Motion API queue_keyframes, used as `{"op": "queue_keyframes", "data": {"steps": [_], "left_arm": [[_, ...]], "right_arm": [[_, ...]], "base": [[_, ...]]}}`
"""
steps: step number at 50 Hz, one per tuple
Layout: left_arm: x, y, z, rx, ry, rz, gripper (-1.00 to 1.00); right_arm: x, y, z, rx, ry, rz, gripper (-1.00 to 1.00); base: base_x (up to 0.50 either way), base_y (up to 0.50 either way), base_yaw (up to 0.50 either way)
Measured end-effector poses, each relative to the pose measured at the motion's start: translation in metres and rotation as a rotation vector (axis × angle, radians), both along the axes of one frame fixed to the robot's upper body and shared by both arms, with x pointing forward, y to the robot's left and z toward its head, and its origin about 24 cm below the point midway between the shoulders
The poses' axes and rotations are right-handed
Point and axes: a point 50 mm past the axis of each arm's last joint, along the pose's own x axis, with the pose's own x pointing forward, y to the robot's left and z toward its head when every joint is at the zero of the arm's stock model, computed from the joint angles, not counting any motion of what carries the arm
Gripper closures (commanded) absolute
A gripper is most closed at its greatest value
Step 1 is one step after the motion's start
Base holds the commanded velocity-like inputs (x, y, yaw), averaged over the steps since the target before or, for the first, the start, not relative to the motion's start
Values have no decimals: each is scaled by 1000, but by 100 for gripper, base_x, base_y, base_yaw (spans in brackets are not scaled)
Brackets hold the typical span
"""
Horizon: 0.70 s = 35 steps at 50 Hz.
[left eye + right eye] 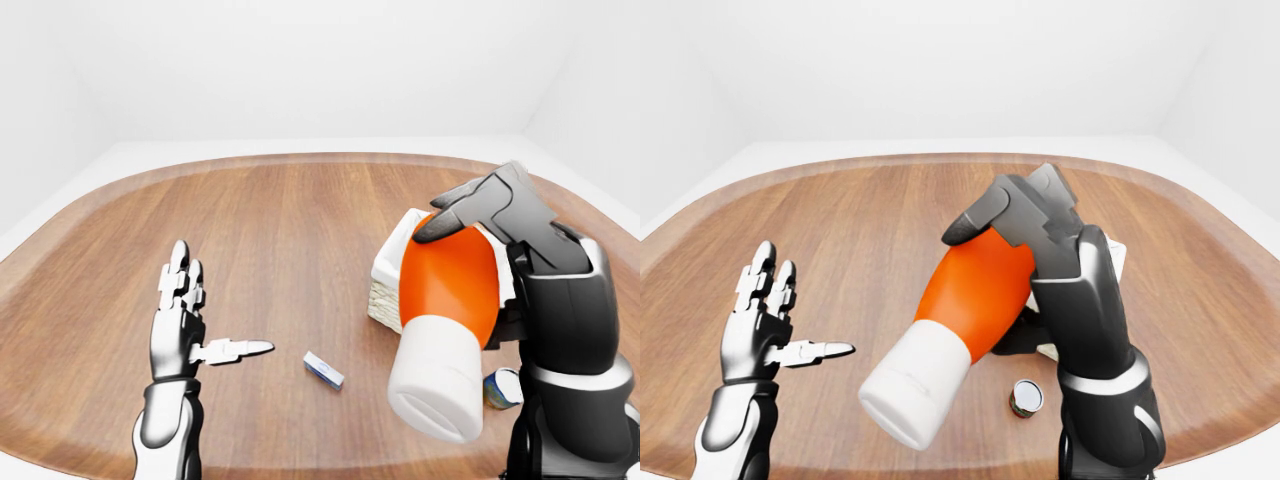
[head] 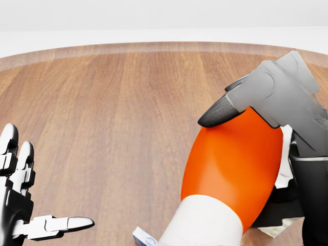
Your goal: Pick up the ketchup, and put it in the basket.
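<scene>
My right hand point(image 1: 480, 215) is shut on the ketchup bottle point(image 1: 448, 290), an orange body with a big white cap point(image 1: 437, 375) that points down and toward the camera. It hangs tilted above the table, in front of the white basket point(image 1: 388, 275), which the bottle and arm mostly hide. In the right-eye view my right hand covers most of the basket point(image 1: 1118, 255). My left hand point(image 1: 185, 315) is open and empty, fingers up and thumb out, at the lower left.
A small white and blue packet point(image 1: 323, 369) lies on the wooden table point(image 1: 260, 230) between the hands. A small round can point(image 1: 1026, 397) lies beside my right forearm. White walls stand behind the table.
</scene>
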Motion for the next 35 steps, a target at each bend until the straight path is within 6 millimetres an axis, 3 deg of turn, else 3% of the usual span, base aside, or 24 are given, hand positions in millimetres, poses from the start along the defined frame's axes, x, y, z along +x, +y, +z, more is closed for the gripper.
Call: {"op": "queue_keyframes", "data": {"steps": [8, 26, 35], "left_arm": [[0, -1, -1, 2, 1, -3, -100], [1, -1, -3, 4, 4, -4, -100], [2, -1, -3, 1, 4, -2, -100]], "right_arm": [[16, -1, 16, -178, -49, -94, 100], [97, -28, 34, -446, 103, -375, 100], [128, -47, 37, -518, 198, -505, 100]], "base": [[0, 0, 0], [0, 0, 0], [0, 0, 0]]}}
